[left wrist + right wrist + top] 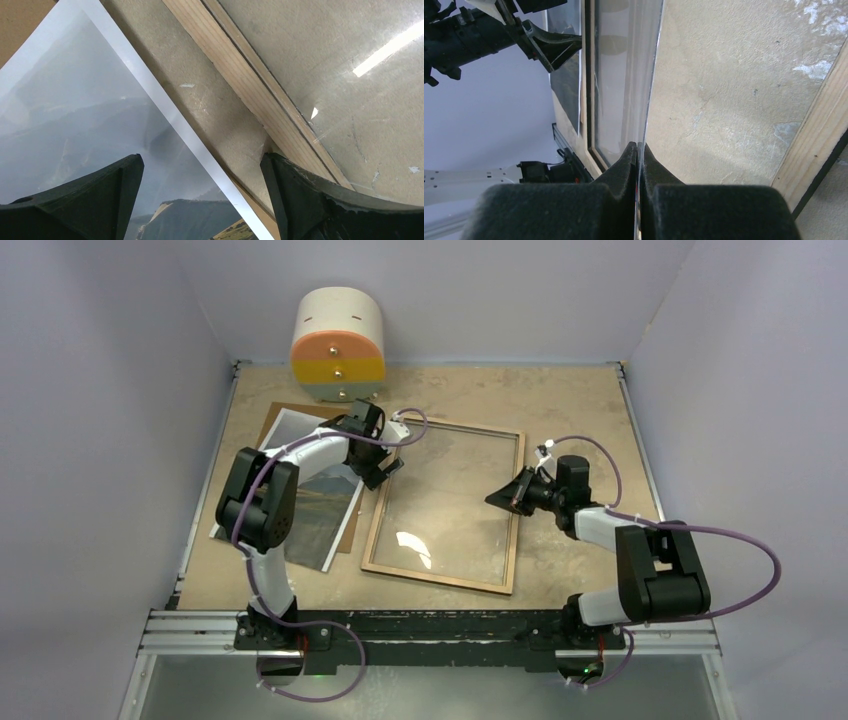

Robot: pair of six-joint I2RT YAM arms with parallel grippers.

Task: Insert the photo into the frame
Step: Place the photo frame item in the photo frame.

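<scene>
The frame [437, 578] lies in the middle of the table with its light-brown wood back up. The photo [318, 525], a dark landscape with a white border, lies left of it on the brown backing board [353, 527]. My left gripper [385, 472] is open and empty, low over the gap between the photo's right edge [90, 115] and the frame's left rail [245, 85]. My right gripper [497, 498] is shut on the edge of the clear glass pane [624, 75], just inside the frame's right rail [819, 135]. The pane shows edge-on between the pads.
A round-topped white, orange and yellow drawer box [338, 345] stands at the back left of the table. Pale walls close in the left, back and right sides. A metal rail [430, 632] with the arm bases runs along the near edge.
</scene>
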